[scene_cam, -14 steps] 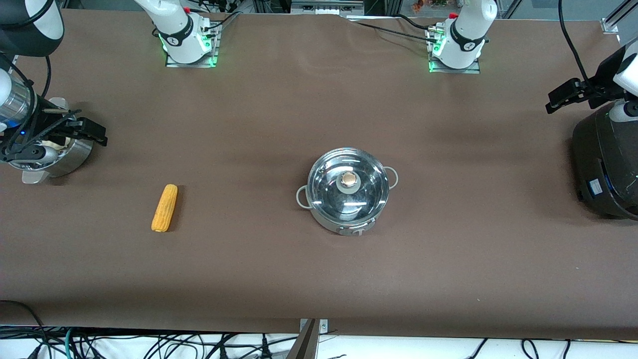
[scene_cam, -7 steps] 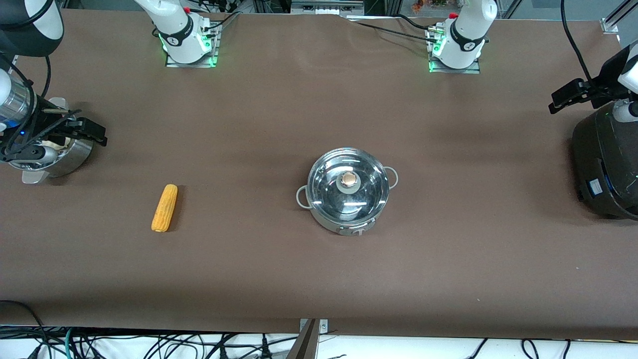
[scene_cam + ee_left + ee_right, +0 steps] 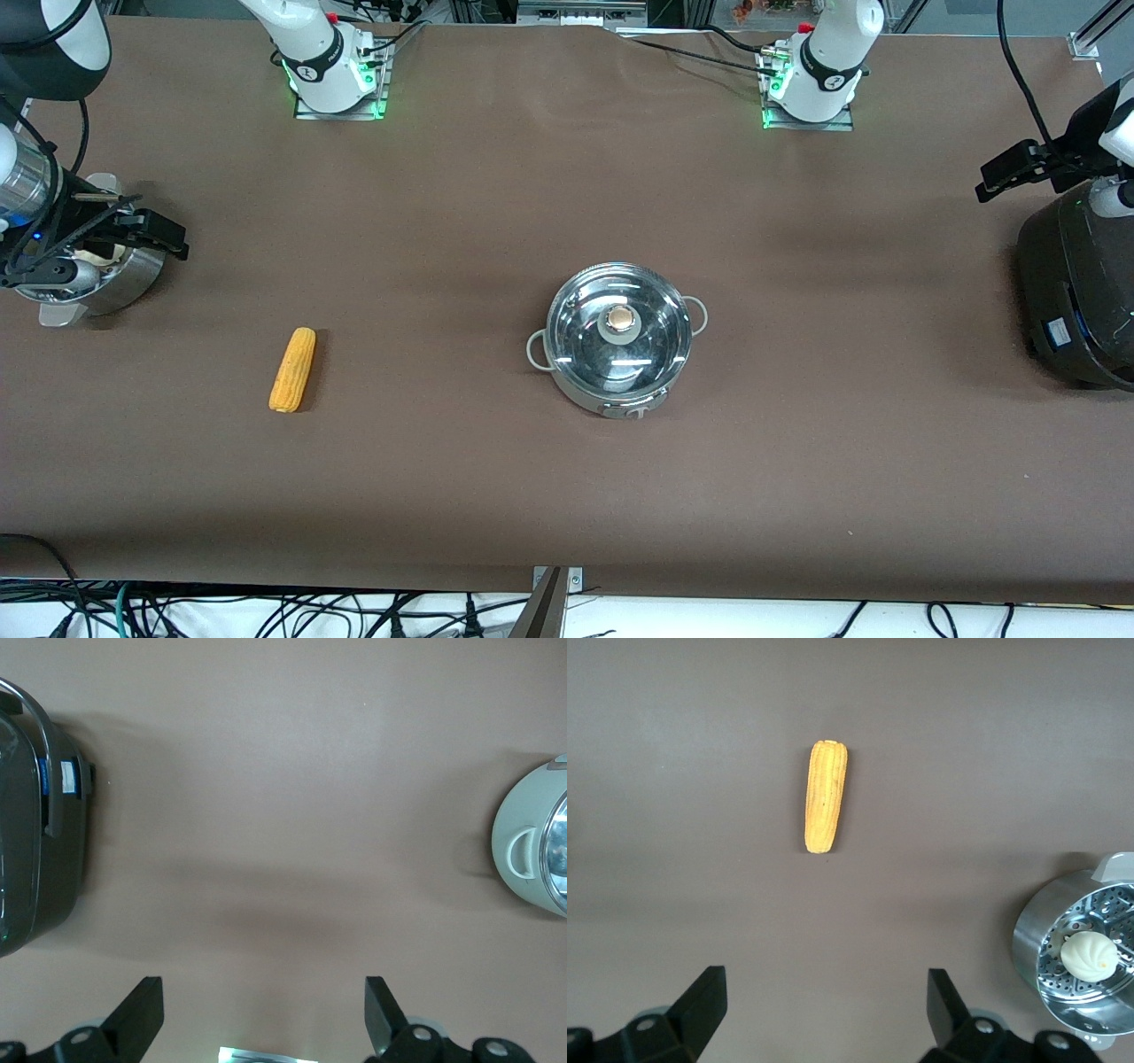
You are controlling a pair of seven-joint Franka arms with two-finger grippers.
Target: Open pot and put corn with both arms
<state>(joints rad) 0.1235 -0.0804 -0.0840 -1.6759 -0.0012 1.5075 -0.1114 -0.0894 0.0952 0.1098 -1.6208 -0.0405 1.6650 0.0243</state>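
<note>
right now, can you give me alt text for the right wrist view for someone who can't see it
A yellow-orange corn cob lies alone on the brown table, with the right arm's open tool hanging above it, empty. At the frame's edge sits a perforated steel steamer pot with a round white bun inside.

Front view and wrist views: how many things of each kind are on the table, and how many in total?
Corn cob: 1
Steel pot with glass lid: 1
Steamer pot holding a white bun: 1 pot, 1 bun
Black cooker: 1
Total: 5
</note>
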